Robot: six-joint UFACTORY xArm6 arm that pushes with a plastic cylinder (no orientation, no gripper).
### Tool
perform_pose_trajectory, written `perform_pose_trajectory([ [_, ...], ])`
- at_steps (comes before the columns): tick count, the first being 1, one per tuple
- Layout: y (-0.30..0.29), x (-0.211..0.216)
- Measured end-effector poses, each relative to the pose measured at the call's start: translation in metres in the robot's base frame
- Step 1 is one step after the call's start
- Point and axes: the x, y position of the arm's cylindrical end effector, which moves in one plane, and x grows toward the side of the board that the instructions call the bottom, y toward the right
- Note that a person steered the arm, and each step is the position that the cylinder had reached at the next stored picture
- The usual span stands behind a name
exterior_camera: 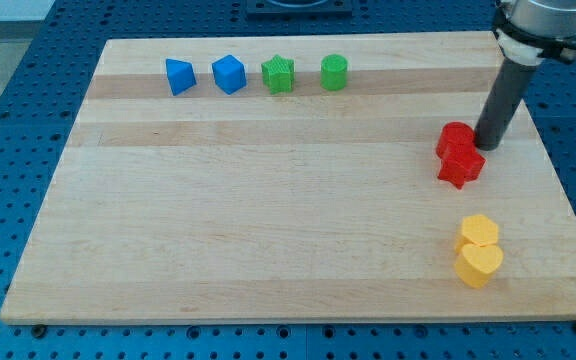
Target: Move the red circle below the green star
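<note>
The red circle (pixel 455 139) sits at the view's right, touching a second red block, star-like in shape (pixel 461 166), just below it. My tip (pixel 488 147) stands right beside the red circle on its right side, touching or nearly touching it. The green star (pixel 278 74) sits far off in the row at the view's top, left of centre.
In the top row a blue triangle-like block (pixel 179 76), a blue cube-like block (pixel 228 74) and a green cylinder (pixel 334 72) flank the green star. Two yellow blocks (pixel 479 231) (pixel 479 265) sit at the lower right. The wooden board (pixel 268 220) ends close to my tip's right.
</note>
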Motion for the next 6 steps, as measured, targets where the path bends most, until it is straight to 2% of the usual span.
perform_pose_trajectory([
  [3,-0.048,-0.001],
  [6,-0.147,-0.001],
])
